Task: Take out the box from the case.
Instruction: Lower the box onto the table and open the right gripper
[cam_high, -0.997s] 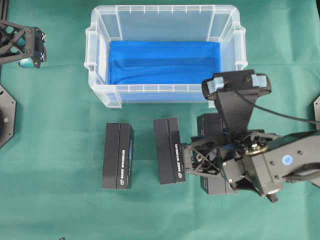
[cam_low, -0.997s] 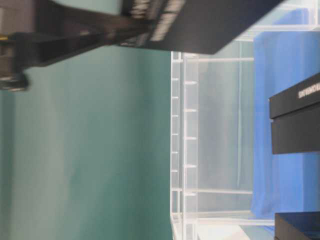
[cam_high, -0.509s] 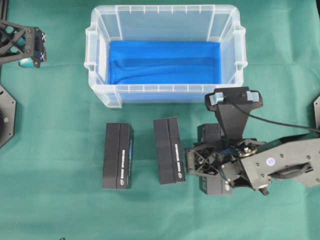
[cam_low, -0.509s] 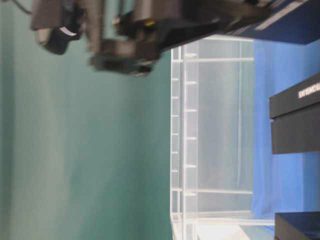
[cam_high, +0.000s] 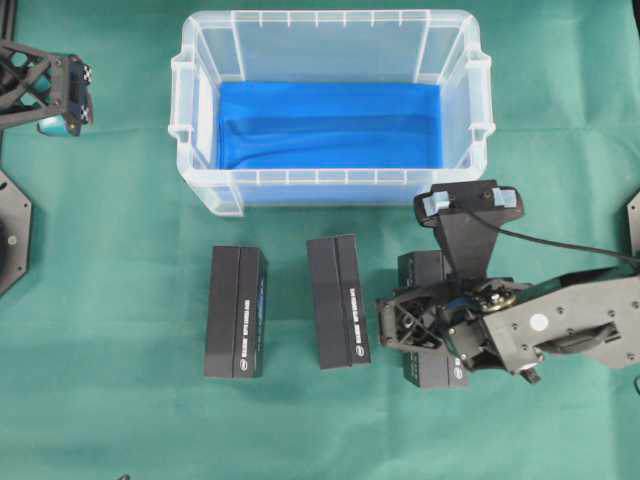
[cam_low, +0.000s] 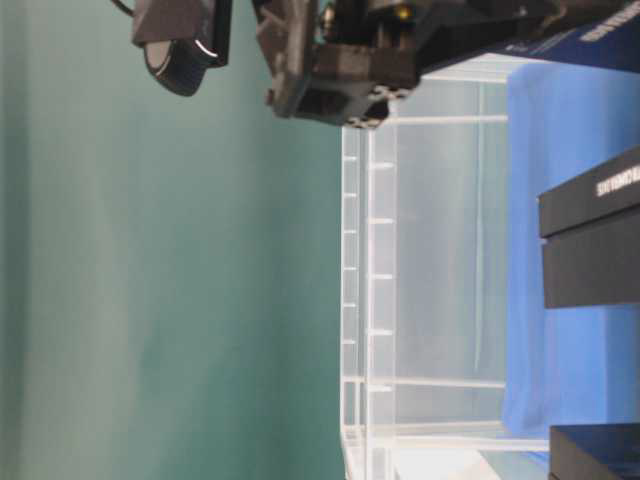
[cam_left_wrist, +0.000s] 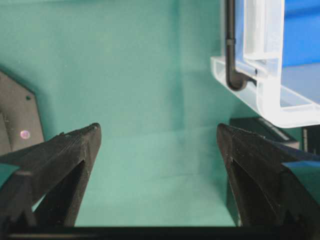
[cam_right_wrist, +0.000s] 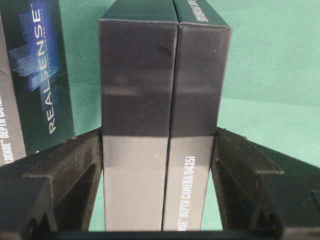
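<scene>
The case (cam_high: 330, 25), a clear plastic bin lined with blue cloth (cam_high: 330, 125), stands at the back of the table with no box in it. My right gripper (cam_high: 412, 322) is shut on a black box (cam_high: 420, 268) in front of the case's right end. In the right wrist view both fingers (cam_right_wrist: 75, 160) press the sides of this box (cam_right_wrist: 165, 100). Whether it rests on the table I cannot tell. My left gripper (cam_high: 50, 90) hangs open at the far left, and nothing lies between its fingertips (cam_left_wrist: 85, 145).
Two more black boxes lie on the green cloth in front of the case, one at the left (cam_high: 236, 311) and one in the middle (cam_high: 338, 300), close beside the held box. The case's corner (cam_left_wrist: 265, 95) shows in the left wrist view.
My right arm has come down and a little toward the table's front with the box in its grip. The left arm and the other two boxes have not moved.
</scene>
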